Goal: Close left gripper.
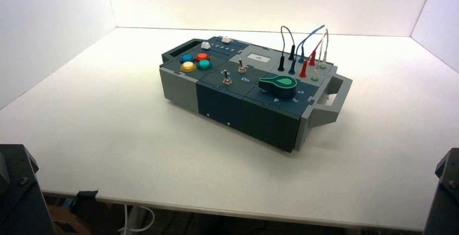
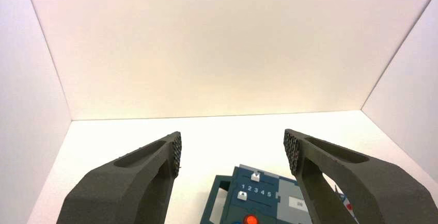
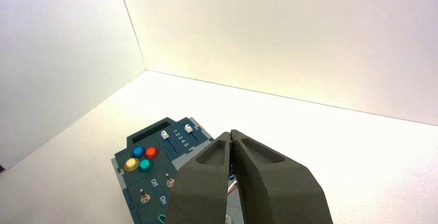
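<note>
My left gripper (image 2: 232,154): fingers spread wide, empty, parked clear of the box (image 2: 258,195), free to close. Right gripper (image 3: 231,144): pressed together, idle.

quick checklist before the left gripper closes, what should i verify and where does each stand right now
1. Left gripper open and ready to close: ok, fingers stand wide apart.
2. Nothing between the left fingers: ok, only the bare table and the box farther off show through the gap.
3. Left gripper clear of the box: ok, no contact in the left wrist view.
4. Right gripper out of the way: ok, shut and held back from the box.
5. Wires untouched: ok, plugged in at the box's far right corner.
6. Both arms parked at the table's near edge: cannot tell.
</note>
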